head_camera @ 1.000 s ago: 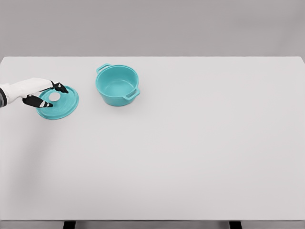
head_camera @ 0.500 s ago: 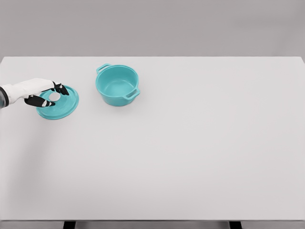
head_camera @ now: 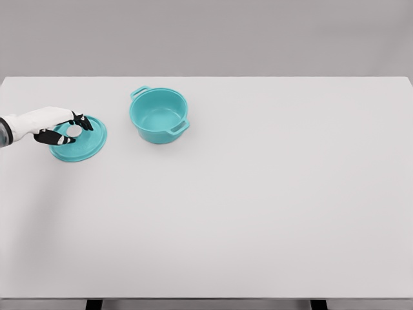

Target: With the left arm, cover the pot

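White table (head_camera: 258, 213), pot (head_camera: 159, 115) upright, uncovered.

There is a single view, taken from the robot's head, looking down and forward over a wide white table (head_camera: 258, 213) from well back, with the far edge and a grey wall (head_camera: 258, 32) visible.

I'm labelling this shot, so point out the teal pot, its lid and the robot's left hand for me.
pot (head_camera: 159, 123): head view, on the inside floor of the open pot.
lid (head_camera: 87, 143): head view, on its teal surface right of the knob.
left hand (head_camera: 55, 123): head view, on the hand's middle.
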`<state>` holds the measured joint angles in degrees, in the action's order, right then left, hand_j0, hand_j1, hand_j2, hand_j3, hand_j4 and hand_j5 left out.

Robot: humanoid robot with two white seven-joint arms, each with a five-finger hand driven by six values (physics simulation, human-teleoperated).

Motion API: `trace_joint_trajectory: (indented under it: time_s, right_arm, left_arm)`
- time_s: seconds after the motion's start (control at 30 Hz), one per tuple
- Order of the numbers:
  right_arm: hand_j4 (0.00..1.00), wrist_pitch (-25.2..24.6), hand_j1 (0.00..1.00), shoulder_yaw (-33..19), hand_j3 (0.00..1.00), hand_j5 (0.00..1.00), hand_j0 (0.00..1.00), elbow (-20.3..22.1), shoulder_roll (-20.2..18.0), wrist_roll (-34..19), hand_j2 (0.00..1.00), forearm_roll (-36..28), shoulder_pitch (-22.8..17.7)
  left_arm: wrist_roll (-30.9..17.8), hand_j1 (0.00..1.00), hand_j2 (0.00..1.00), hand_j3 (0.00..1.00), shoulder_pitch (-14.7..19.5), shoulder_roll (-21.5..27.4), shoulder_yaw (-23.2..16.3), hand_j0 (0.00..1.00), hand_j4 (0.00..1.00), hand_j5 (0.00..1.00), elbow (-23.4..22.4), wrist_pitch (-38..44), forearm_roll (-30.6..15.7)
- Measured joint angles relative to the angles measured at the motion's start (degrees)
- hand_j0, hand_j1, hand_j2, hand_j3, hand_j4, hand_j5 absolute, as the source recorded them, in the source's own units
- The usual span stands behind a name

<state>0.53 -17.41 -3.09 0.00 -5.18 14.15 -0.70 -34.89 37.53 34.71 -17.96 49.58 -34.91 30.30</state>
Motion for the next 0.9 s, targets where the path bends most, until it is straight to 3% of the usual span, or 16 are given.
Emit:
trace_joint_trajectory:
  time_s: [0.5, 0.9]
  right_arm:
    - [1.00, 0.00, 1.00, 0.00, 1.00, 1.00, 1.00, -0.01, 0.00, 0.00, 1.00, 0.00, 0.00]
    - [1.00, 0.00, 1.00, 0.00, 1.00, 1.00, 1.00, -0.02, 0.00, 0.00, 1.00, 0.00, 0.00]
  left_arm:
    - [-0.14, 0.49, 0.49, 0.49, 0.09, 0.42, 0.35, 0.49, 0.49, 0.49, 0.91, -0.25, 0.07]
    - [-0.14, 0.49, 0.49, 0.49, 1.05, 0.86, 0.66, 0.49, 0.49, 0.49, 5.32, -0.26, -0.34]
